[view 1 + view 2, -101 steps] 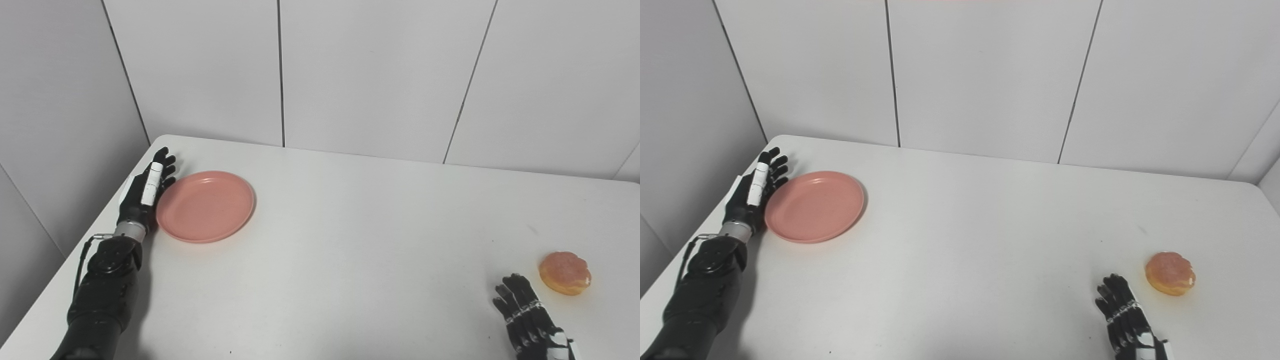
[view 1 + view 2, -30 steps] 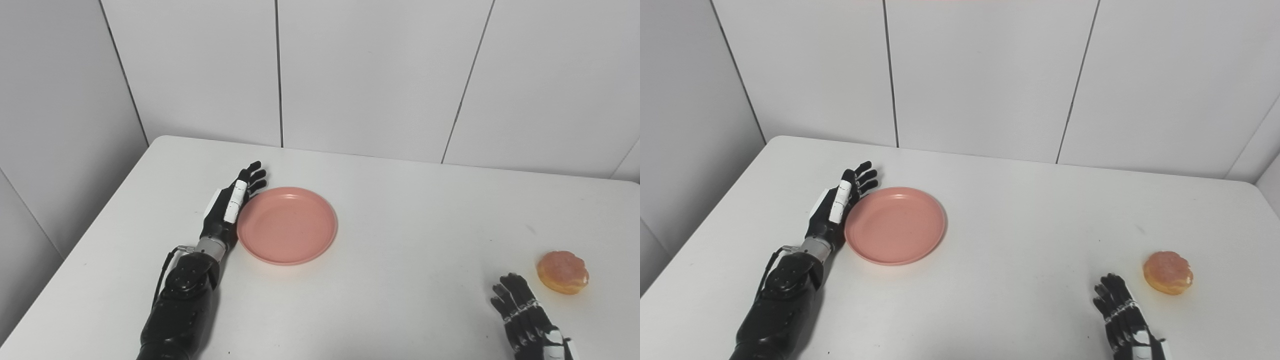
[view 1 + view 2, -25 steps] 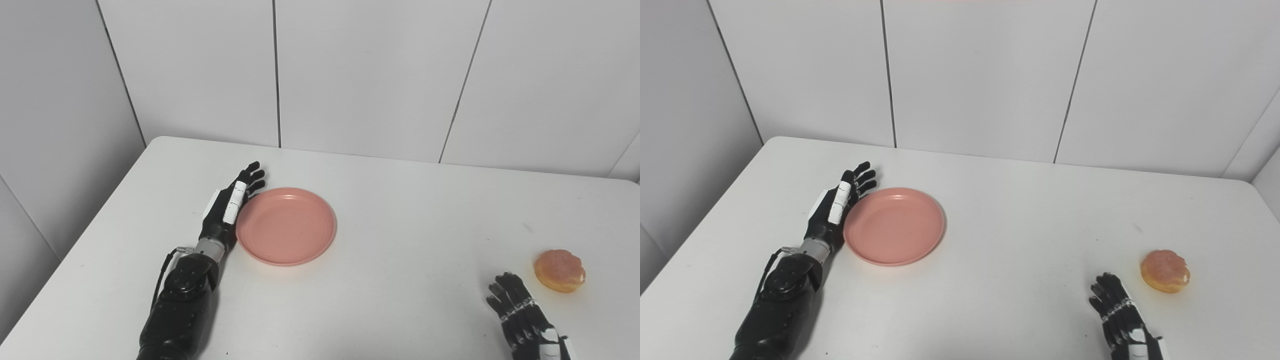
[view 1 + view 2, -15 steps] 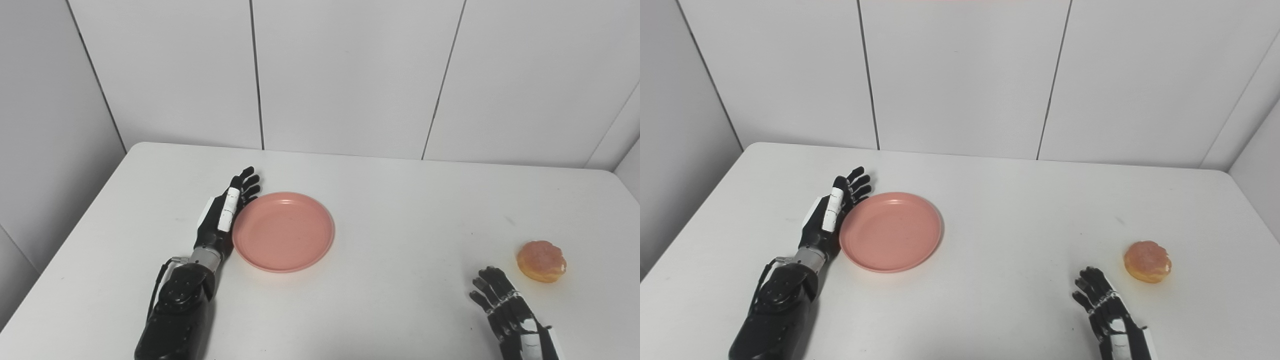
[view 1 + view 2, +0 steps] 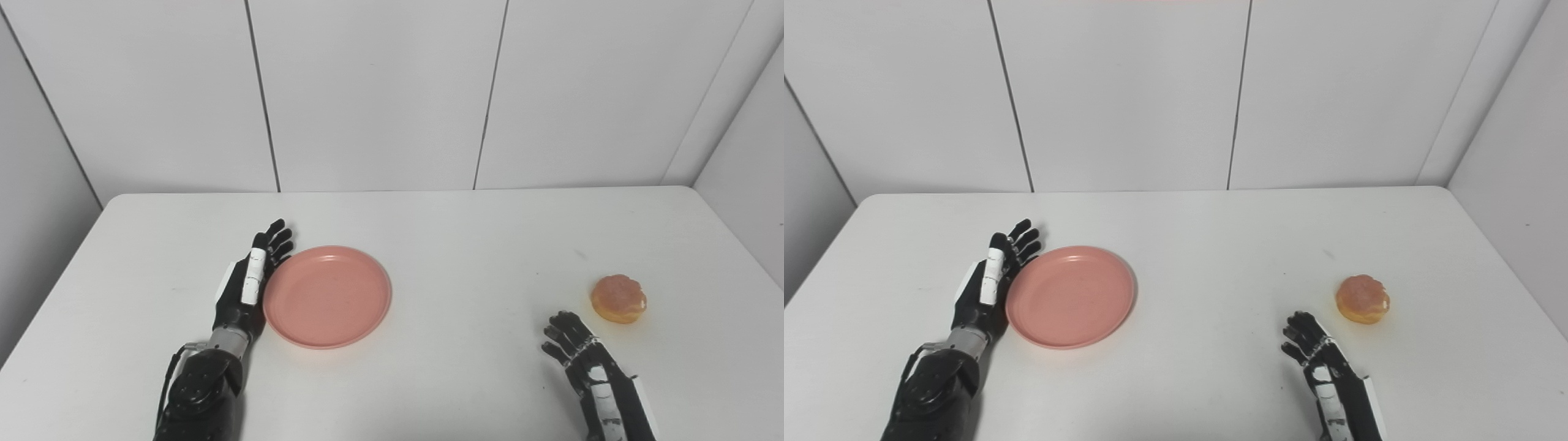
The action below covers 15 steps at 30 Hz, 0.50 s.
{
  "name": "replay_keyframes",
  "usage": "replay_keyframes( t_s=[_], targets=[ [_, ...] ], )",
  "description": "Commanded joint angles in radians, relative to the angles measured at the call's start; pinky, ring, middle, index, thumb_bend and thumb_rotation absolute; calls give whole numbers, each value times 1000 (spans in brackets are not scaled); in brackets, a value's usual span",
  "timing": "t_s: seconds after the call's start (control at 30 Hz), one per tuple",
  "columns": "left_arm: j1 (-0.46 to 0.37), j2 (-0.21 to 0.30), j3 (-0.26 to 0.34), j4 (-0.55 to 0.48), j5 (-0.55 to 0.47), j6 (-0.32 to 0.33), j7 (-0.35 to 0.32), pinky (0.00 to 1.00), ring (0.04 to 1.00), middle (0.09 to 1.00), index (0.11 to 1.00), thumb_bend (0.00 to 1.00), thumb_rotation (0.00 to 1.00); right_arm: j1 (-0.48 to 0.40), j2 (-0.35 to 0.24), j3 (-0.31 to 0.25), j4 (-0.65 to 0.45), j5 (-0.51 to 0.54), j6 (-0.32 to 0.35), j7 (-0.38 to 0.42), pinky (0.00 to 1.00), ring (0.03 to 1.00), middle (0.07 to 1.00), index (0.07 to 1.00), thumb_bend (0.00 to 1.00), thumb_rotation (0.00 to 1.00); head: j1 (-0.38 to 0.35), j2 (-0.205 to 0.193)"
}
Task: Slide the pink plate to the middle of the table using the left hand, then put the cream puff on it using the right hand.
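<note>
Since the earliest frames the pink plate [image 5: 327, 296] has travelled from beside the table's left edge to somewhat left of the middle, pushed along by the left hand [image 5: 250, 286]; over the last second the plate and hand keep the same pose against each other, and the shift of the whole picture is the head camera turning, though the plate and hand have also slid further right over the table. That left hand stands on its edge, fingers nearly straight and slightly spread, its palm side against the plate's left rim, holding nothing. The right hand [image 5: 580, 351] rests low at the near right of the white table [image 5: 465, 245], fingers loosely spread and empty. The cream puff [image 5: 618, 298] sits on the table just beyond and to the right of that hand's fingertips, close but not touching, and well apart from the plate, so the right hand is clearly the nearer one. The puff is round, with no long axis to line up on. I judge the sliding step all but finished, and the pick-up calls for a short reach forward and to the right. Counted: one plate, one cream puff, two hands, nothing else on the table.
</note>
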Motion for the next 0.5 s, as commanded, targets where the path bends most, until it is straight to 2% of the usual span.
replay_keyframes(
  t_s=[0.0,0.3,0.47],
  targets=[
    [-7,-15,-8,-1,-1,9,-3,914,921,915,884,958,970,13,55,56,95,-22,52,1,836,851,850,828,843,819,-20,-4],
    [-8,-31,2,41,-12,-44,-7,947,916,900,867,921,964,9,90,90,109,-53,39,-28,811,849,854,836,839,818,-103,-16],
    [-13,-50,5,51,-22,-62,6,952,918,896,849,956,941,5,104,100,117,-69,29,-41,811,850,855,845,826,822,-126,-18]
  ],
)
